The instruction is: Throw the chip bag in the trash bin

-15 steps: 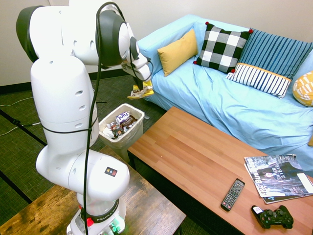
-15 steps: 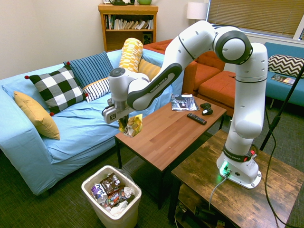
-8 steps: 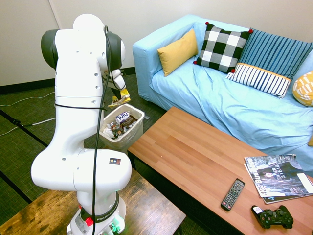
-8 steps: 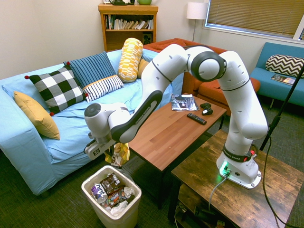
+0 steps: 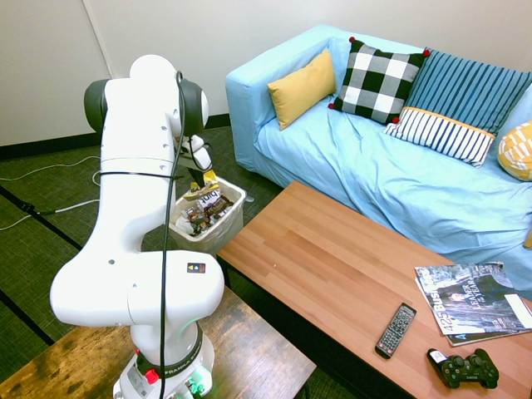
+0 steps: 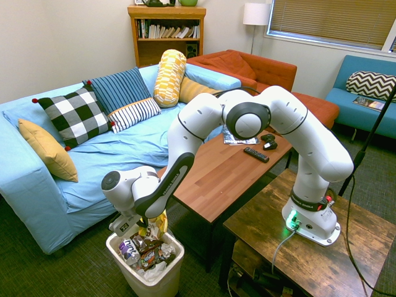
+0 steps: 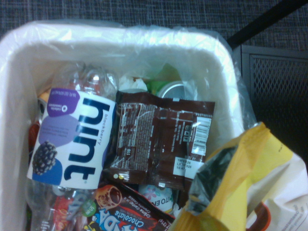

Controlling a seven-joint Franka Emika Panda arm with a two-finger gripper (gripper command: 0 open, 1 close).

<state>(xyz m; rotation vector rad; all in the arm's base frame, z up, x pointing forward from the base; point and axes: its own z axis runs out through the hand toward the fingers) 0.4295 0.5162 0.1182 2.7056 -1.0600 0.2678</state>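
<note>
The yellow chip bag (image 6: pixel 159 224) hangs just above the open top of the white trash bin (image 6: pixel 147 283), its lower end among the rubbish. My gripper (image 6: pixel 150 228) is shut on the bag's upper part, low over the bin's side nearest the wooden table. In the first exterior view the arm covers most of it: a yellow bit of the chip bag (image 5: pixel 204 178) shows over the trash bin (image 5: pixel 234 218). The wrist view looks straight into the trash bin (image 7: pixel 14 62), with the chip bag (image 7: pixel 236 192) in the foreground.
The bin holds dark candy wrappers (image 7: pixel 161 139) and a clear "hint" bottle (image 7: pixel 72 139). The long wooden coffee table (image 5: pixel 332 274) stands right beside the bin, bearing a remote (image 5: pixel 396 329), a game controller (image 5: pixel 464 368) and a magazine (image 5: pixel 470 301). The blue sofa (image 5: pixel 391 174) lies behind.
The arm has swung away from the coffee table's end and down to the bin, carrying the chip bag from above table height to just over the bin's opening. The grip stayed shut.
</note>
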